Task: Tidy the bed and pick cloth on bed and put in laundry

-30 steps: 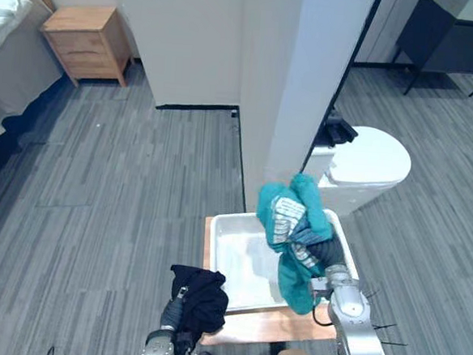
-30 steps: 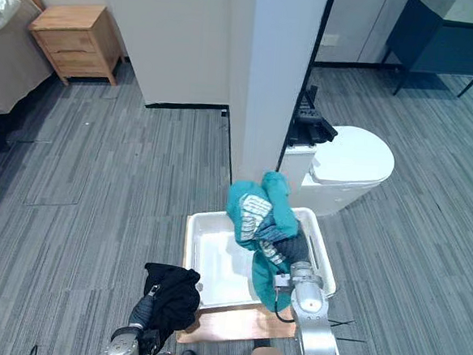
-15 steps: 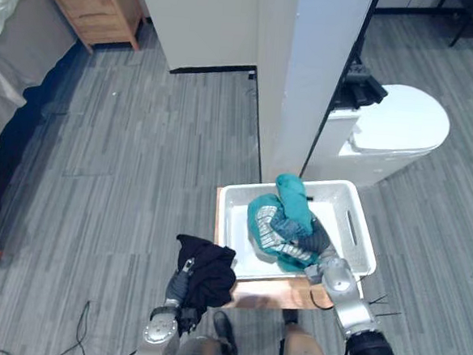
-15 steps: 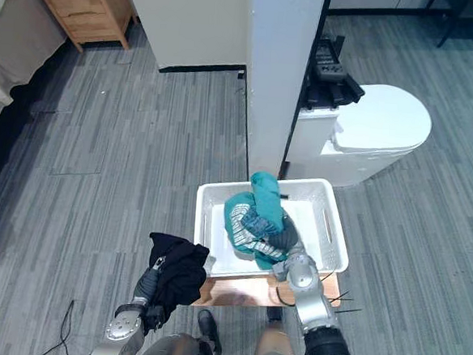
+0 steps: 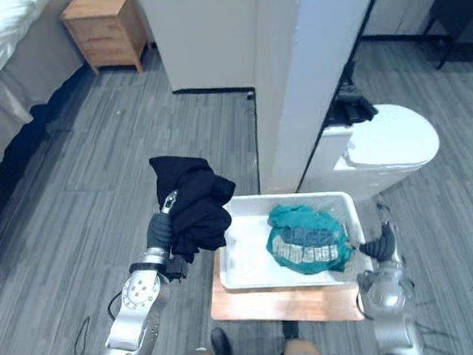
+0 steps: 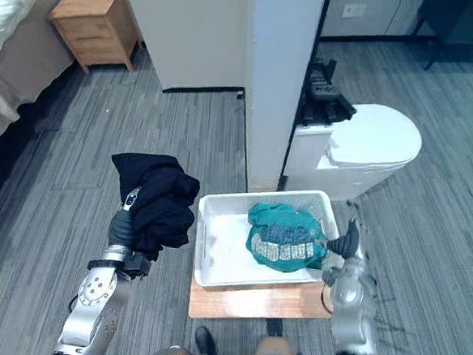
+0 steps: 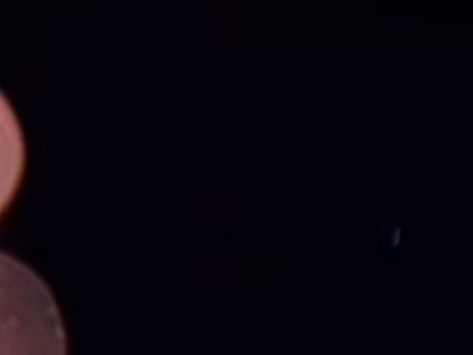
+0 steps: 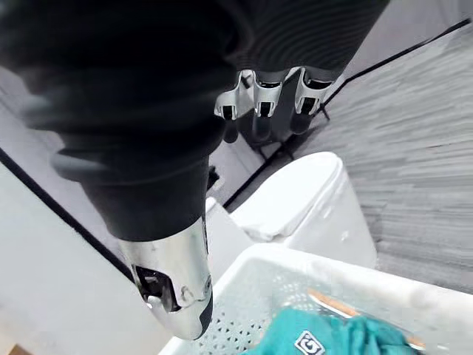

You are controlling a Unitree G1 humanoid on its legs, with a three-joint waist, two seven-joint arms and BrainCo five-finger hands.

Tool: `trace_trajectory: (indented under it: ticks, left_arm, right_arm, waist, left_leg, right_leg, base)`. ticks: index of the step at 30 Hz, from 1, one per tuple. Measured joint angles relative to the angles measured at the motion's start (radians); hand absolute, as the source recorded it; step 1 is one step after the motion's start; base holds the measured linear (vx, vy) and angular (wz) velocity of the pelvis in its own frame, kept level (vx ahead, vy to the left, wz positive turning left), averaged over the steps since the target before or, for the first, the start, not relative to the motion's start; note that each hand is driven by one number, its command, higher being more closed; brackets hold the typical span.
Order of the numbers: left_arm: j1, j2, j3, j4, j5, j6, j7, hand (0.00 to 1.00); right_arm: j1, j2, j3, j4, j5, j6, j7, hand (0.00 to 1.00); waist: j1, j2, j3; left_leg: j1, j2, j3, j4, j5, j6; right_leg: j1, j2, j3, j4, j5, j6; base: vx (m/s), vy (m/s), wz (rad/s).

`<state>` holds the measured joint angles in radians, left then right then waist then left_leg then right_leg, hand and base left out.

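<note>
Released teal cloth (image 5: pixel 309 238) into white basket (image 5: pixel 245 258) from loosened right hand (image 5: pixel 380 243), raised black cloth (image 5: pixel 190 203) clenched in left hand (image 5: pixel 161 231) at 9 o'clock, below pillar (image 5: pixel 308 85).

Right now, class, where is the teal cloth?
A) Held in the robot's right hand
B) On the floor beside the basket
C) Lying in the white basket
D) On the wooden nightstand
C: the teal cloth lies inside the white basket, while the right hand is open beside the basket and holds nothing.
</note>
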<state>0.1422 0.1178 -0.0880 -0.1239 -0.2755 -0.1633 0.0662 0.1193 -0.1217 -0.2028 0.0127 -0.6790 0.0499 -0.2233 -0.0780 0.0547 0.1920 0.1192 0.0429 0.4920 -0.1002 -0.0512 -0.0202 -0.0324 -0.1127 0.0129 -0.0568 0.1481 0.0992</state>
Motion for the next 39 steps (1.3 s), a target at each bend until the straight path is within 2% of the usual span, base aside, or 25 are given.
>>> trace_trajectory:
  ticks: [2, 4, 5, 7, 10, 12, 14, 15, 20, 21, 27, 30, 33, 35, 36, 38, 39]
  left_arm:
    - [-0.028, -0.011, -0.031, 0.0, 0.011, 0.0, 0.007, 1.0]
    - [-0.074, -0.024, -0.065, 0.013, 0.017, 0.0, 0.025, 1.0]
    - [-0.135, -0.043, -0.097, 0.071, 0.062, 0.0, 0.048, 1.0]
    - [-0.165, -0.059, -0.107, 0.124, 0.097, 0.0, 0.067, 1.0]
    - [-0.247, -0.077, -0.119, 0.319, 0.159, 0.01, 0.097, 1.0]
    - [-0.325, -0.102, -0.118, 0.467, 0.193, 0.039, 0.124, 1.0]
    - [-0.377, -0.108, -0.117, 0.569, 0.213, 0.047, 0.144, 1.0]
    - [-0.413, -0.109, -0.112, 0.641, 0.228, 0.049, 0.161, 1.0]
    - [-0.475, -0.134, -0.096, 0.764, 0.25, 0.065, 0.202, 1.0]
    - [-0.474, -0.136, -0.096, 0.771, 0.249, 0.068, 0.202, 0.0]
    - [-0.437, -0.149, -0.091, 0.804, 0.249, 0.071, 0.203, 0.0]
    - [-0.378, -0.17, -0.061, 0.793, 0.249, 0.079, 0.203, 0.0]
    - [-0.296, -0.167, -0.055, 0.695, 0.25, 0.08, 0.202, 0.0]
    - [-0.251, -0.165, -0.016, 0.618, 0.249, 0.079, 0.202, 0.0]
    - [-0.227, -0.165, 0.014, 0.574, 0.249, 0.077, 0.202, 0.0]
    - [-0.188, -0.159, 0.058, 0.517, 0.249, 0.075, 0.201, 0.0]
    - [-0.149, -0.15, 0.086, 0.488, 0.25, 0.069, 0.199, 0.0]
  right_arm:
    - [0.084, 0.058, 0.01, -0.061, 0.001, 0.001, -0.013, 0.0]
    - [0.142, 0.096, 0.023, -0.107, 0.001, 0.001, -0.015, 0.0]
    - [0.173, 0.112, 0.04, -0.147, 0.003, 0.001, -0.017, 0.0]
    - [0.177, 0.114, 0.063, -0.167, 0.005, 0.0, -0.018, 0.0]
    - [0.19, 0.116, 0.106, -0.212, 0.026, -0.003, -0.025, 0.0]
    - [0.194, 0.115, 0.11, -0.216, 0.042, -0.003, -0.041, 0.0]
    - [0.199, 0.111, 0.124, -0.216, 0.047, -0.002, -0.057, 0.0]
    - [0.194, 0.111, 0.135, -0.216, 0.052, -0.003, -0.067, 0.0]
    - [0.202, 0.113, 0.158, -0.215, 0.073, -0.004, -0.097, 0.0]
    - [0.212, 0.114, 0.165, -0.214, 0.076, -0.004, -0.104, 0.0]
    - [0.227, 0.116, 0.149, -0.165, 0.079, -0.003, -0.105, 0.0]
    - [0.237, 0.117, 0.128, -0.131, 0.08, -0.001, -0.104, 0.0]
    - [0.26, 0.119, 0.119, -0.094, 0.083, 0.0, -0.103, 0.0]
    - [0.265, 0.121, 0.116, -0.053, 0.091, 0.0, -0.1, 0.0]
    - [0.268, 0.126, 0.101, -0.027, 0.101, 0.001, -0.096, 0.0]
    - [0.266, 0.135, 0.08, -0.005, 0.12, 0.002, -0.087, 0.0]
    - [0.263, 0.135, 0.075, 0.005, 0.121, 0.002, -0.077, 0.0]
  waist:
    - [-0.021, -0.006, -0.016]
    - [-0.025, -0.016, -0.022]
    - [-0.033, -0.021, -0.024]
    - [-0.049, -0.02, -0.025]
    - [-0.077, -0.02, -0.025]
    - [-0.079, -0.02, -0.023]
    - [-0.089, -0.019, -0.021]
    - [-0.104, -0.016, -0.014]
    - [-0.103, -0.007, 0.0]
    - [-0.102, -0.007, 0.0]
    - [-0.1, -0.008, 0.002]
    - [-0.098, -0.008, 0.007]
    - [-0.094, -0.01, 0.006]
    - [-0.085, -0.01, 0.002]
    - [-0.068, -0.008, -0.008]
    - [-0.062, -0.007, -0.009]
    - [-0.045, -0.008, -0.017]
  left_leg:
    - [0.011, 0.014, 0.067, 0.005, -0.004, -0.006]
    - [0.015, 0.023, 0.116, 0.017, -0.01, -0.013]
    - [0.011, 0.031, 0.154, 0.034, -0.022, -0.02]
    - [0.001, 0.04, 0.185, 0.049, -0.03, -0.026]
    - [-0.039, 0.064, 0.251, 0.09, -0.046, -0.04]
    - [-0.077, 0.081, 0.276, 0.117, -0.048, -0.043]
    - [-0.106, 0.091, 0.283, 0.129, -0.047, -0.044]
    - [-0.117, 0.097, 0.285, 0.14, -0.042, -0.048]
    - [-0.122, 0.095, 0.311, 0.144, -0.04, -0.046]
    - [-0.122, 0.095, 0.312, 0.144, -0.041, -0.045]
    - [-0.092, 0.095, 0.305, 0.133, -0.038, -0.048]
    - [-0.052, 0.092, 0.293, 0.112, -0.037, -0.051]
    - [-0.013, 0.084, 0.278, 0.073, -0.029, -0.062]
    - [0.0, 0.083, 0.269, 0.055, -0.016, -0.065]
    - [0.005, 0.083, 0.262, 0.044, -0.006, -0.065]
    - [0.028, 0.087, 0.245, 0.038, 0.007, -0.068]
    - [0.047, 0.092, 0.247, 0.04, 0.009, -0.07]
  right_leg:
    - [0.0, 0.006, 0.017, 0.001, 0.001, 0.002]
    - [-0.008, 0.012, 0.03, 0.001, 0.002, 0.003]
    - [-0.022, 0.018, 0.052, 0.001, 0.005, 0.005]
    - [-0.042, 0.027, 0.073, 0.001, 0.015, 0.008]
    - [-0.096, 0.043, 0.106, 0.001, 0.025, 0.005]
    - [-0.136, 0.056, 0.128, 0.001, 0.035, -0.003]
    - [-0.162, 0.061, 0.13, 0.001, 0.037, -0.006]
    - [-0.17, 0.062, 0.129, 0.001, 0.038, -0.006]
    - [-0.184, 0.063, 0.149, 0.001, 0.045, 0.001]
    - [-0.184, 0.062, 0.15, 0.001, 0.045, 0.002]
    - [-0.165, 0.063, 0.152, 0.001, 0.044, 0.002]
    - [-0.111, 0.063, 0.126, -0.006, 0.042, 0.003]
    - [-0.069, 0.058, 0.092, -0.008, 0.025, 0.013]
    - [-0.054, 0.056, 0.068, -0.004, 0.014, 0.008]
    - [-0.049, 0.057, 0.059, -0.002, 0.011, 0.007]
    - [-0.018, 0.058, 0.036, -0.001, 0.004, 0.001]
    - [0.001, 0.062, 0.035, 0.0, -0.002, -0.002]
  base:
    - [-0.01, -0.019, -0.31]
    - [-0.03, -0.039, -0.44]
    - [-0.04, -0.05, -0.52]
    - [-0.03, -0.054, -0.54]
    - [-0.02, -0.064, -0.51]
    - [-0.02, -0.086, -0.29]
    - [-0.03, -0.068, -0.08]
    - [-0.03, -0.053, 0.0]
    - [-0.05, -0.013, -0.09]
    - [-0.05, -0.004, -0.01]
    - [-0.01, -0.005, 0.01]
    - [-0.04, -0.016, 0.14]
    - [-0.05, -0.012, 0.37]
    - [-0.04, -0.02, 0.33]
    - [-0.04, -0.024, 0.32]
    - [-0.04, -0.019, 0.27]
    - [-0.03, -0.011, 0.06]
